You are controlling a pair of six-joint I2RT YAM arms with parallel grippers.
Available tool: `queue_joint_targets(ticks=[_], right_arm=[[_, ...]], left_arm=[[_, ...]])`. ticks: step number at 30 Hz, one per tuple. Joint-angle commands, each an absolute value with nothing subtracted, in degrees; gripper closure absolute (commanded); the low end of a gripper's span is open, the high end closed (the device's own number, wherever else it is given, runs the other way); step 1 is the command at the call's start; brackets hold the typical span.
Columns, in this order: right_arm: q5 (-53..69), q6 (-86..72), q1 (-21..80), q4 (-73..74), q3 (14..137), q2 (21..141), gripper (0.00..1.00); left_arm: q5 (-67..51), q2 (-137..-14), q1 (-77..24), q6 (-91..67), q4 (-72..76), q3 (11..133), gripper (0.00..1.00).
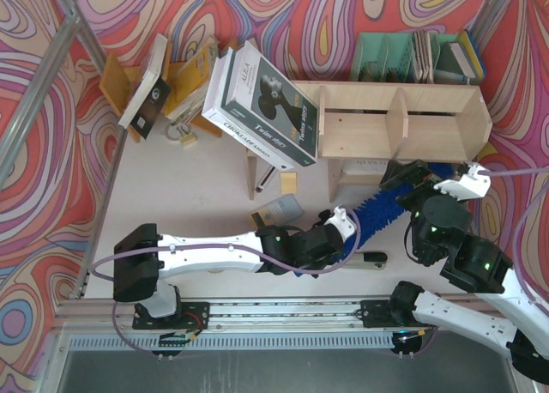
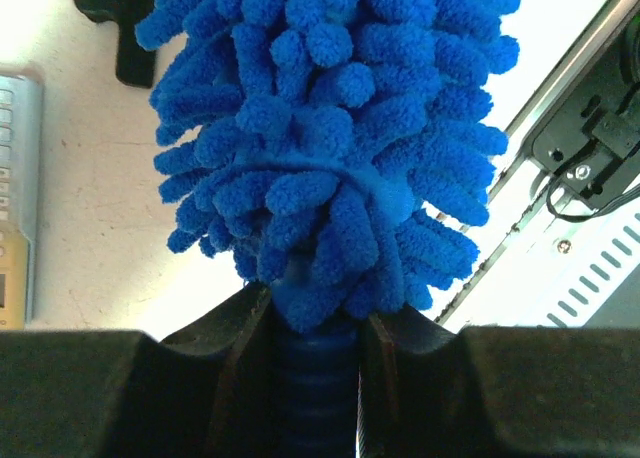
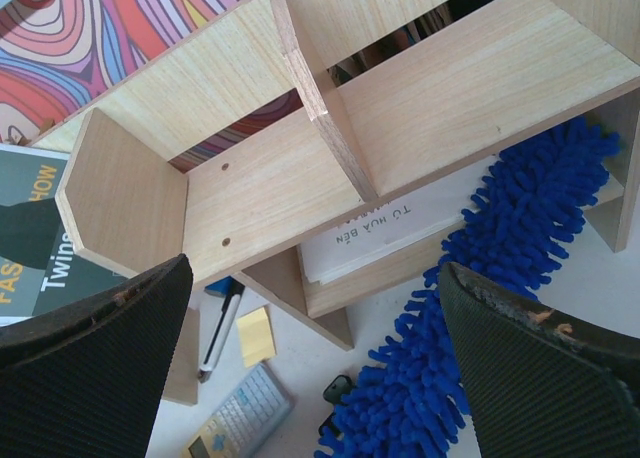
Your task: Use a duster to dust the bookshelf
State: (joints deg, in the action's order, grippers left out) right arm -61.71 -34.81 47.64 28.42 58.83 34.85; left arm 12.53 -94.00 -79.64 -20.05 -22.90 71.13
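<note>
backdrop (image 1: 343, 11): swirling red, purple and yellow cloth is hanging behind the work area and along both sides.
tabletop (image 1: 193, 183): a pale surface is carrying the shelf unit, books and small desk items.
bookshelf (image 1: 403, 123) (image 3: 450, 98): the light plywood unit is standing at the back right, with upright dividers splitting its two levels; a white book (image 3: 385, 228) is lying flat in the lower level.
duster (image 1: 382, 206) (image 2: 320, 158) (image 3: 470, 308): the bright blue shaggy head is lying slantwise from mid-tabletop toward the bookshelf's right half, its far end reaching into the lower level near the right leg.
left tool (image 1: 341, 228) (image 2: 318, 323): it is squeezing narrow on the duster's ribbed blue handle, just below the fluffy strands.
right tool (image 1: 423, 181) (image 3: 310, 278): it is hovering over the duster's far end in front of the bookshelf, jaws spread wide and holding nothing.
large book (image 1: 266, 105): its black-and-white cover is leaning tilted against the bookshelf's left end.
green file organizer (image 1: 403, 57): it is standing behind the bookshelf, with papers sitting in its slots.
calculator (image 1: 276, 211) (image 3: 240, 418): it is lying on the tabletop before the bookshelf's left legs, near a yellow note (image 3: 258, 335) and a pen (image 3: 222, 323).
</note>
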Motion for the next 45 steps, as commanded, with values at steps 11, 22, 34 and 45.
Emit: queue_joint_targets(ticks=[11,22,34,45], right_arm=[[-63.21,-35.50,47.40,29.12,58.20,34.11,0.01],[-62.94,-35.92,47.46,28.92,58.00,34.34,0.01],[-63.23,-35.85,47.45,29.37,57.94,33.68,0.01],[-63.48,-35.86,47.46,29.36,57.53,33.51,0.01]], left_arm=[[25.54,-80.37,-79.81,-23.05,-19.30,65.27,1.00],[28.87,-82.75,-78.37,-29.27,-24.06,62.96,1.00],[21.24,-93.96,-79.99,-23.75,-26.70,72.11,1.00],[26.86,-87.19,-83.47,-20.40,-22.45,68.85,1.00]])
